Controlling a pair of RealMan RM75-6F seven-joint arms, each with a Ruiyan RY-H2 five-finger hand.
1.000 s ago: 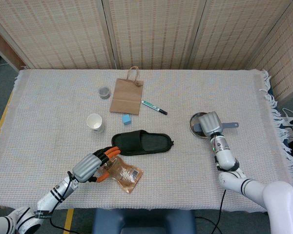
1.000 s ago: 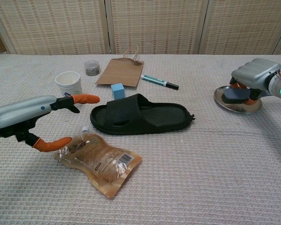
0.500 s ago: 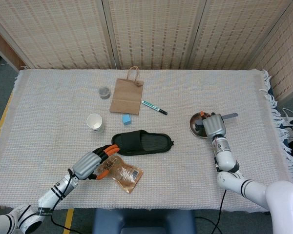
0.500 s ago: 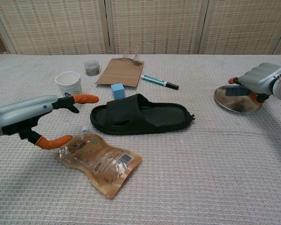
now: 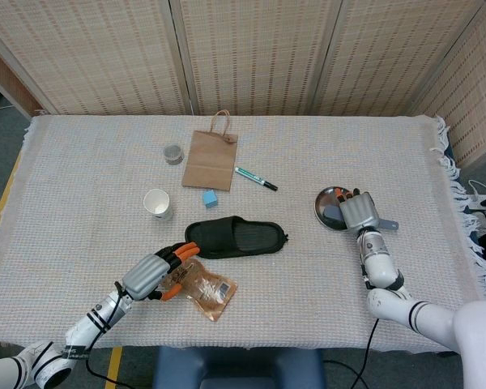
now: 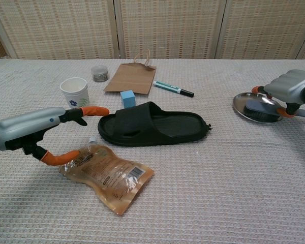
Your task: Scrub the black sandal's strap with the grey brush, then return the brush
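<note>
Nearest, snack pouch point(image 6: 108, 175): lies flat on the surface point(image 6: 218, 193), just beside the left hand, not part of the task.
Left hand point(image 6: 30, 126): hovers low beside the sandal's toe end, fingers point(image 6: 94, 110) spread, holding nothing.
Black sandal point(image 6: 153, 125): mid-surface, sole down, strap point(image 6: 137, 118) arched over the toe end nearest the left hand.
Right hand point(image 5: 359, 212): at the metal dish point(image 6: 254, 108), fingers opened, letting go of the grey brush point(image 6: 261, 105); brush appears to rest in the dish, with its handle point(image 5: 385, 224) poking out beyond the hand.
Step in hand, judged: releasing the brush into the dish. Leave the brush in the dish, draw the open hand away.
Advice: left hand could press the sandal's sole edge to steady it.
Far items: paper cup point(image 6: 74, 90), blue block point(image 6: 127, 98), marker point(image 6: 173, 88), paper bag point(image 6: 131, 77).
</note>
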